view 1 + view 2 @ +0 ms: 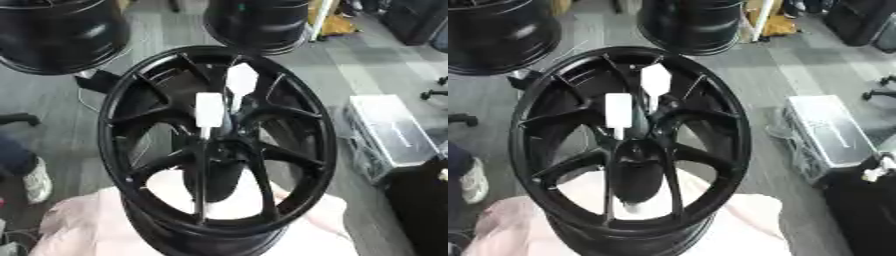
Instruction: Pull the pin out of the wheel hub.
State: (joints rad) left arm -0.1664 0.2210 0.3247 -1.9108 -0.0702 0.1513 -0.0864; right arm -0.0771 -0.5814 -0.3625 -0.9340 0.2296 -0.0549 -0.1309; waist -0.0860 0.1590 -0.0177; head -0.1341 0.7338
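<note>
Neither hand of the robot shows in the two views, so I cannot tell if the fingers are apart or together, and the places here are given by the wheel instead. Nearest to the camera lies a pale pink cloth [79, 225], and on it rests the large glossy black alloy wheel with thin spokes [210, 227], tilted so that its open face looks up at the camera. At the middle of the wheel is the dark hub [219, 150], where the spokes meet. Just above the hub stands a flat white rectangular piece [210, 110] with a thin pale stem that goes down toward the hub; it looks like the head of the pin, still sitting in the wheel. Just behind it and a little to the right is a second white piece with a six-sided shape [241, 80]. On the grey floor to the right of the wheel lies a silver box-shaped case [389, 132]. To the left, at the picture edge, shows a white shoe [37, 180]. Farther away stand two more black wheels, one at the left [61, 35] and one behind the middle [258, 25].
</note>
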